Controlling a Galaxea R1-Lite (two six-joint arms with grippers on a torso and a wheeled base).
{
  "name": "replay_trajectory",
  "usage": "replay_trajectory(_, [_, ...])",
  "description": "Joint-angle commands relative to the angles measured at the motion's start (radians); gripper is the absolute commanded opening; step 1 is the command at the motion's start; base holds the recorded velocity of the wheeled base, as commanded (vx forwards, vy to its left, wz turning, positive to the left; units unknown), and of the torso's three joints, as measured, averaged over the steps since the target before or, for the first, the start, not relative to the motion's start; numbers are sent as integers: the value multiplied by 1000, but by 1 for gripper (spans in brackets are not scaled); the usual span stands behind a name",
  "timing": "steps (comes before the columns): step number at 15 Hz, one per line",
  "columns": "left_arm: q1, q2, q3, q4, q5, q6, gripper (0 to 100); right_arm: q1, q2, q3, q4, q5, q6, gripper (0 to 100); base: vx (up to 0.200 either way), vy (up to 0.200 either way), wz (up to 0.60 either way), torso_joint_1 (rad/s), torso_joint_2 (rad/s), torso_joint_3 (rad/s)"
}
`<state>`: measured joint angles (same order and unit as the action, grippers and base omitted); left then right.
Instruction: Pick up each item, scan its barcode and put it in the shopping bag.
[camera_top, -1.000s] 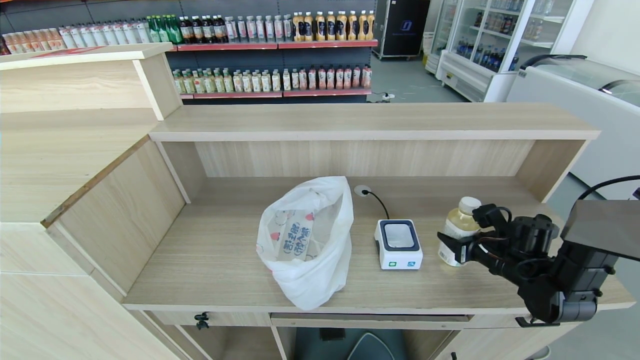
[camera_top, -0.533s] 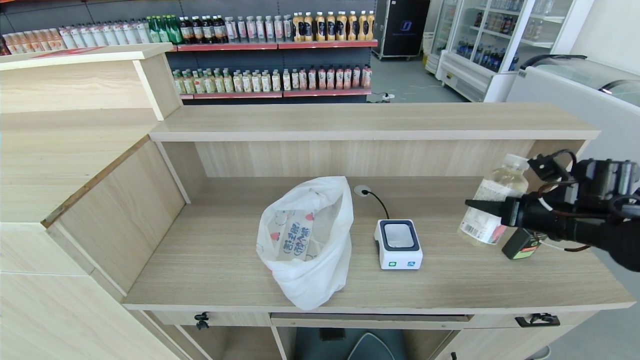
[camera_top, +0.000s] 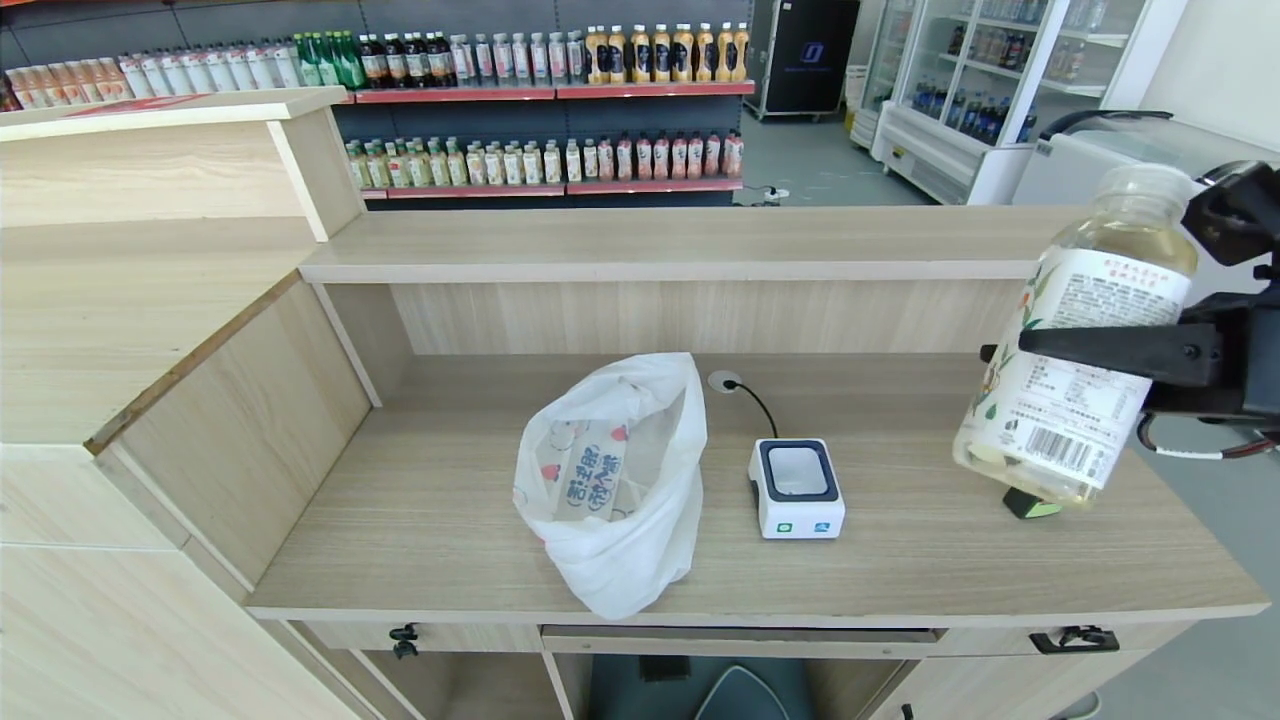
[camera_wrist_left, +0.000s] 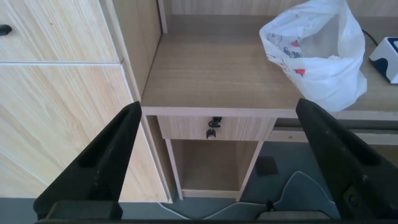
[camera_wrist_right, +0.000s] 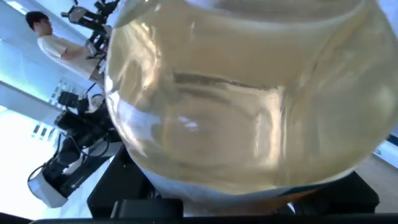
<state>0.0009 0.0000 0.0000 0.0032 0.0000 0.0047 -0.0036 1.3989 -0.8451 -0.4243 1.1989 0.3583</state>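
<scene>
Right gripper (camera_top: 1010, 350) is clamping the bottle (camera_top: 1095, 270) around its middle. I'm seeing it tilted, up above the right end of the counter (camera_top: 420, 520), barcode showing low on the label. Scanner (camera_top: 796, 488) is sitting between it and the open shopping bag (camera_top: 615, 480). Left gripper (camera_wrist_left: 217, 155) is hanging with fingers wide apart, gripping nothing, low before the counter's left end.
</scene>
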Motion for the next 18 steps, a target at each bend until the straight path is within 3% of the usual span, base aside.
replay_trajectory(1, [1, 0, 0, 0, 0, 0, 100, 105, -109, 58, 2, 7, 11, 0, 0, 0, 0, 0, 0, 0])
replay_trajectory(11, [1, 0, 0, 0, 0, 0, 100, 238, -261, 139, 1, 25, 146, 0, 0, 0, 0, 0, 0, 0])
replay_trajectory(18, [1, 0, 0, 0, 0, 0, 100, 237, -285, 156, 5, 19, 162, 0, 0, 0, 0, 0, 0, 0])
